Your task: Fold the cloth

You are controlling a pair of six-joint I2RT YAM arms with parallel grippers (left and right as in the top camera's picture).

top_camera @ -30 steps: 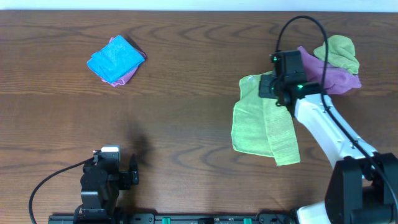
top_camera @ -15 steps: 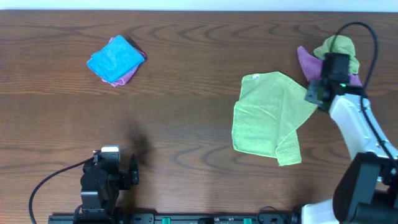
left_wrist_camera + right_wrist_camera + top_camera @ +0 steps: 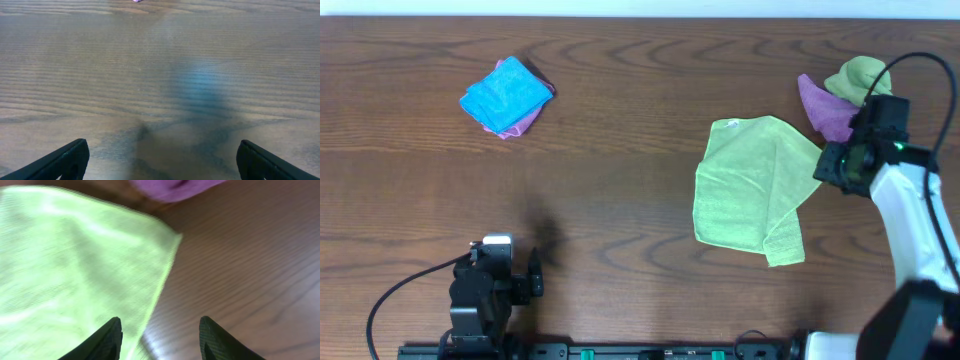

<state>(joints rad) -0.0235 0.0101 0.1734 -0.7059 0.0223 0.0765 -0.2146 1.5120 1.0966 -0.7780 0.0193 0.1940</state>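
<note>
**Cloth** (image 3: 752,185): lime-green, lying on the right half of the table (image 3: 620,200), spread mostly flat. A narrow flap is doubled over along its near right edge. A small white tag (image 3: 728,124) shows at the far left corner. In the right wrist view the cloth (image 3: 75,265) fills the left side, with one corner pointing right over bare wood.

**Right gripper** (image 3: 832,168): just beside the cloth's right corner and above the table. In its own camera the right gripper (image 3: 160,330) has its jaws parted, with wood grain showing in the gap. It holds nothing. The left fingertip (image 3: 111,337) overlaps the cloth's edge in view, but contact cannot be told.

**Purple cloth** (image 3: 823,108): crumpled, just beyond the cloth's far right corner and near the right gripper. It shows as a purple patch (image 3: 172,187) at the top of the right wrist view.

**Dull green cloth** (image 3: 860,78): balled up at the far right, touching the purple cloth.

**Left gripper** (image 3: 162,160): at the near left edge of the table, well apart from the cloth. Its jaws are spread wide over bare wood and it holds nothing.

**Blue cloth** (image 3: 505,95): folded, at the far left, resting on a pink cloth (image 3: 527,120) that shows at its edges.
</note>
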